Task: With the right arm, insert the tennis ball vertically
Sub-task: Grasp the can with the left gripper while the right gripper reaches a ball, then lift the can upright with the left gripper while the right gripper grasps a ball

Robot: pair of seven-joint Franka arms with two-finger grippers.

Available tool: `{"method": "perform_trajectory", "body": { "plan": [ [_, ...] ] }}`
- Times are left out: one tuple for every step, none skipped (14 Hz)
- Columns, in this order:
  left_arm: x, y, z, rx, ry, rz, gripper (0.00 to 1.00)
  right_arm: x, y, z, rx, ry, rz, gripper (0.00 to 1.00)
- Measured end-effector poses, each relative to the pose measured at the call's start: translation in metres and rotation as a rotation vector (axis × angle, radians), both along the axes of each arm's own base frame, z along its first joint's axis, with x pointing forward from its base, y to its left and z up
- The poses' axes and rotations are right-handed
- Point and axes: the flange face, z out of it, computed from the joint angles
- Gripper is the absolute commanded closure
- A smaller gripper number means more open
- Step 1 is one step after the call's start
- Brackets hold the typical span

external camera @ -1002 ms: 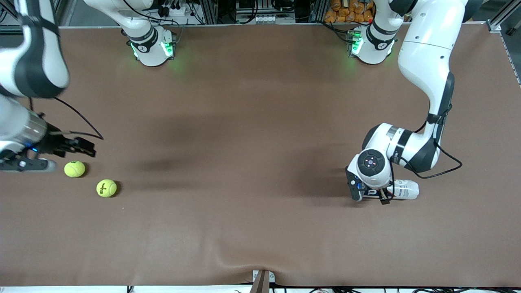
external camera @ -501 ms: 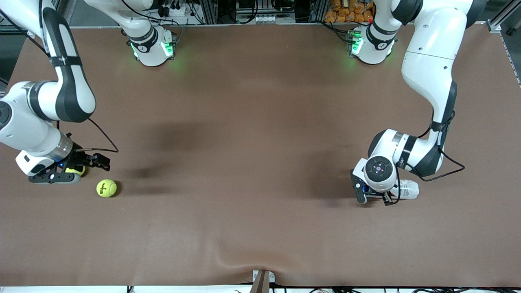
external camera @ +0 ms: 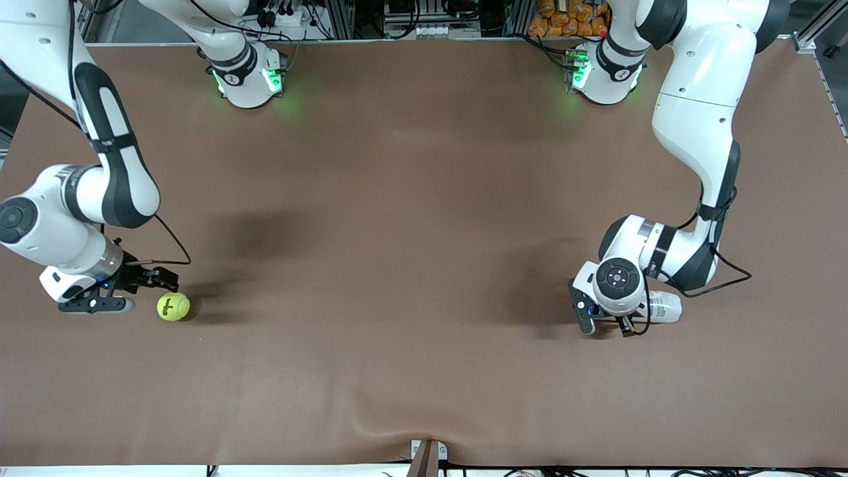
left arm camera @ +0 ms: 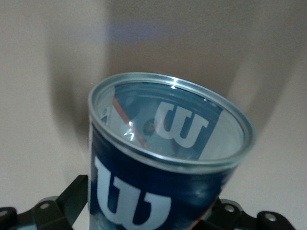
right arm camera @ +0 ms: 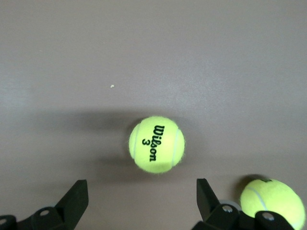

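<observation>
Your right hand [right arm camera: 139, 206], fingers spread and empty, hangs over the tennis ball [right arm camera: 156, 144]: drop straight until it sits between them. Left hand [left arm camera: 144, 215] spread around the can [left arm camera: 163, 158].

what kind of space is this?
Likely a robotics lab bench: two fixed white arms, right arm and left arm, at a brown-covered table, with an equipment rack and cabling along the base edge.
</observation>
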Motion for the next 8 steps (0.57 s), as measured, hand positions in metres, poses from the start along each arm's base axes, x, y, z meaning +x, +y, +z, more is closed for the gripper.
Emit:
{"method": "perform_trajectory", "body": {
  "plan": [
    [0.0, 0.0, 0.0, 0.0, 0.0, 0.0, 0.0, 0.001, 0.0, -0.008, 0.0, -0.004, 0.001, 0.0],
    [0.0, 0.0, 0.0, 0.0, 0.0, 0.0, 0.07, 0.002, 0.001, -0.015, 0.0, -0.01, 0.001, 0.0],
    [0.0, -0.001, 0.0, -0.001, 0.001, -0.002, 0.15, 0.003, 0.0, -0.021, -0.001, -0.017, 0.001, 0.0],
    [0.0, -0.002, 0.0, -0.002, 0.002, -0.008, 0.19, 0.004, 0.0, -0.028, -0.002, -0.026, 0.001, 0.0],
    [0.0, -0.002, 0.0, -0.002, 0.004, -0.014, 0.22, 0.005, 0.0, -0.036, -0.003, -0.037, 0.001, 0.0],
    [0.0, -0.003, 0.001, -0.002, 0.004, -0.017, 0.23, 0.006, 0.0, -0.044, -0.004, -0.048, 0.0, 0.0],
    [0.001, -0.004, 0.002, -0.003, 0.002, -0.022, 0.25, 0.007, 0.0, -0.053, -0.005, -0.054, 0.0, 0.0],
    [0.001, -0.005, 0.003, -0.005, 0.001, -0.025, 0.25, 0.007, 0.0, -0.06, -0.005, -0.056, 0.0, 0.0]
  ]
}}
